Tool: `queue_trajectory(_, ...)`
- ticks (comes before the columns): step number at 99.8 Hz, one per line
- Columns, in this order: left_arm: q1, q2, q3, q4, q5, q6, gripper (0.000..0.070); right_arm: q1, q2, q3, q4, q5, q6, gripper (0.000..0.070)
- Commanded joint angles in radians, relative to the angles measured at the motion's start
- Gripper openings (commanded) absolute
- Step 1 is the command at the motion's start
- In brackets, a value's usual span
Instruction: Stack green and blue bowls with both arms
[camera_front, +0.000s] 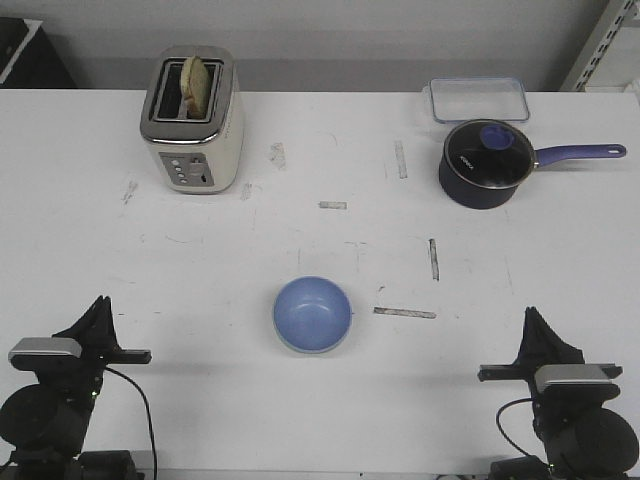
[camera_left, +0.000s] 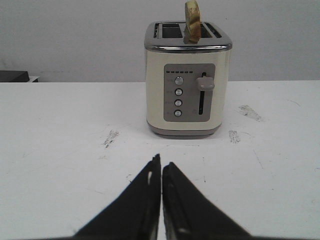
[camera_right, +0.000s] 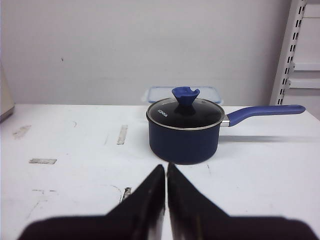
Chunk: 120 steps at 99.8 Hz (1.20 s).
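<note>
A white table (camera_front: 200, 280), scuffed and marked with short strips of tape, is seen from above and in front. Near the middle of its front half sits a pale blue bowl (camera_front: 312, 314), upright and open side up, with a thin pale green edge showing along its lower rim, as if it sits inside a green bowl; the frames do not show this clearly enough to be sure. Taking the blue bowl as the landmark: far behind it and to the left stands a cream and silver toaster (camera_front: 192, 120) with a slice of bread (camera_front: 194, 82) poking out of one slot. Far behind it and to the right is a dark blue saucepan (camera_front: 484, 164) with a glass lid, its handle pointing right, and just behind the saucepan lies a clear plastic container (camera_front: 479, 99). The left gripper (camera_front: 100, 306) hovers above the front edge, well to the left of the bowl, and the right gripper (camera_front: 533, 320) hovers above the front edge, well to the right of it. Neither touches the bowl. In the wrist views, each gripper's two black pointed fingers are pressed together with only a hairline gap, holding nothing; the left one (camera_left: 161, 165) faces the toaster (camera_left: 188, 85) and the right one (camera_right: 166, 169) faces the saucepan (camera_right: 183, 132).
</note>
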Motion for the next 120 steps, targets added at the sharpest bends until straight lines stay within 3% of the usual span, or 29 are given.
queue_trajectory(1,-0.008,-0.008,0.006,0.011,-0.004,-0.005,0.0002,0.000,0.000,0.005,0.010,0.000,0.014,0.0000)
queue_trajectory(27,-0.023,-0.106,-0.127,0.041,-0.057,-0.005,0.0001,0.000,0.000,0.005,0.010,0.000,0.014,0.0000)
queue_trajectory(59,-0.019,-0.206,-0.478,0.377,-0.056,-0.004,0.0001,0.000,0.000,0.005,0.010,0.000,0.014,0.0000)
queue_trajectory(72,-0.020,-0.206,-0.481,0.320,-0.054,-0.002,0.0001,0.000,0.000,0.006,0.010,0.000,0.014,0.0000)
queue_trajectory(120,-0.020,-0.206,-0.481,0.330,-0.051,-0.002,0.0001,0.000,0.000,0.006,0.010,0.000,0.014,0.0000)
